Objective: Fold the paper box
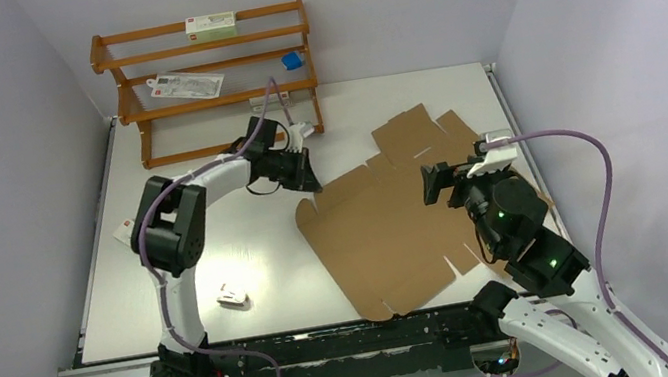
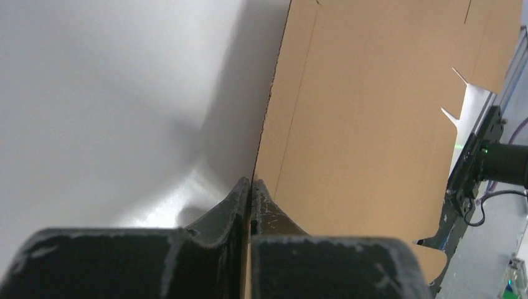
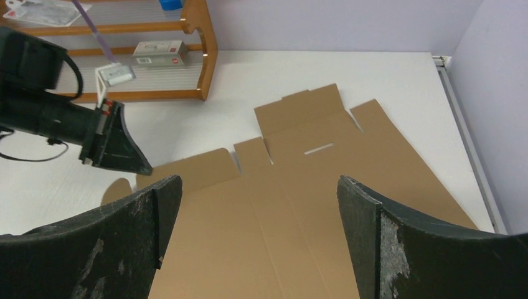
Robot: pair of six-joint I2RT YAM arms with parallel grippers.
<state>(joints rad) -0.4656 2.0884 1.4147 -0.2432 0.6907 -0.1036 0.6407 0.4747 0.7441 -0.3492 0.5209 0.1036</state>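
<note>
Right hand: fingers spread wide, holding nothing, poised over the near part of the sheet.
Paper box: flat brown die-cut corrugated cardboard sheet with flaps and slits, unfolded, on the right half of the white bench.
Handling: judged light. Stiff across its panels, bending readily only at the score lines. The smooth face is likely to slide, and the edges to crush under a hard pinch. Best held at a flap edge beside a crease.
Left hand: closed tight on the sheet's left edge, which appears slightly lifted.
Writing: small white printed carton on the orange-brown wooden rack; print not legible.
</note>
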